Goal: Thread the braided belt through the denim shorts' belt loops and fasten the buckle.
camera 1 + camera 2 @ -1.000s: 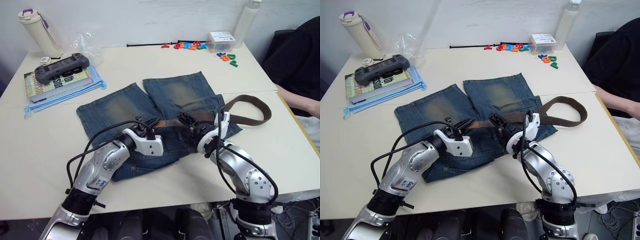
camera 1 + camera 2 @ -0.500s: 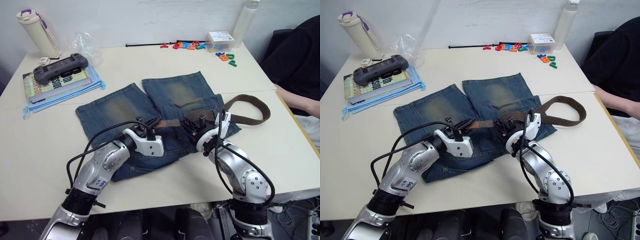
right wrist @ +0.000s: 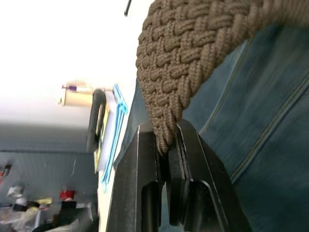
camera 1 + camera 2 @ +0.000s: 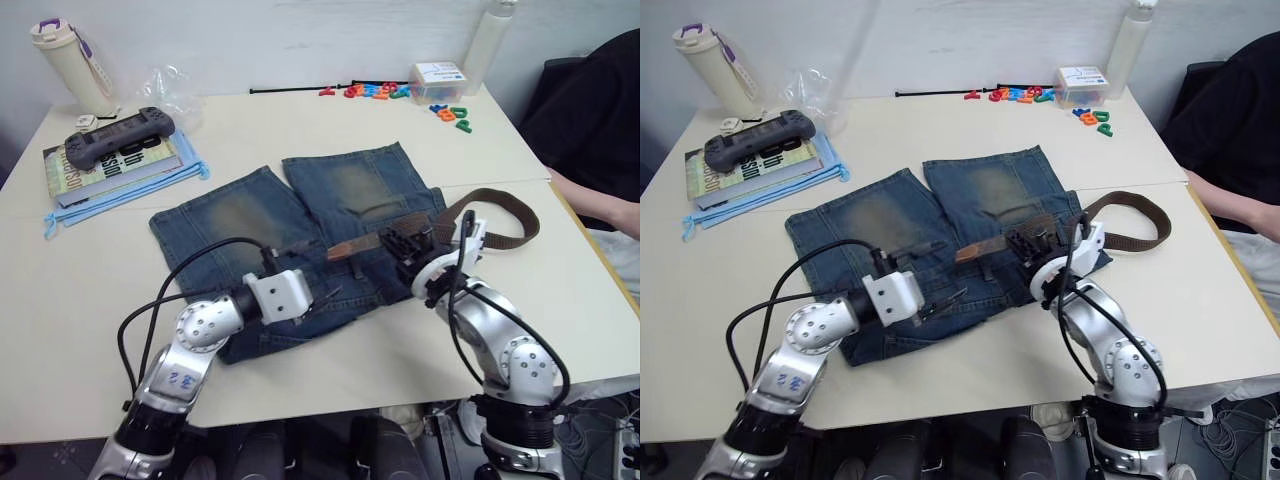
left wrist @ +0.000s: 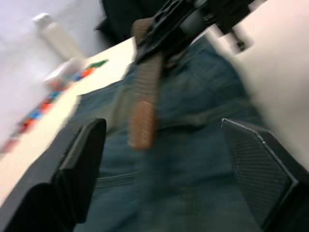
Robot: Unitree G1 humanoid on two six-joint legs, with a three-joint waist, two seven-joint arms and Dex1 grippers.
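Braided belt [image 4: 500, 205] in right hand [image 4: 408, 240]

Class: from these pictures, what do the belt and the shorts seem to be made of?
Braided belt: woven brown cord, matte, perhaps fabric or leather; the plaited strands show where the right gripper clamps it.
Denim shorts: blue denim cotton, faded yellowish patches, visible stitched seams.

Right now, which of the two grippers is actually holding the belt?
The right gripper: it is shut on the braided belt. The left gripper is open, fingers spread above the denim shorts, gripping nothing.
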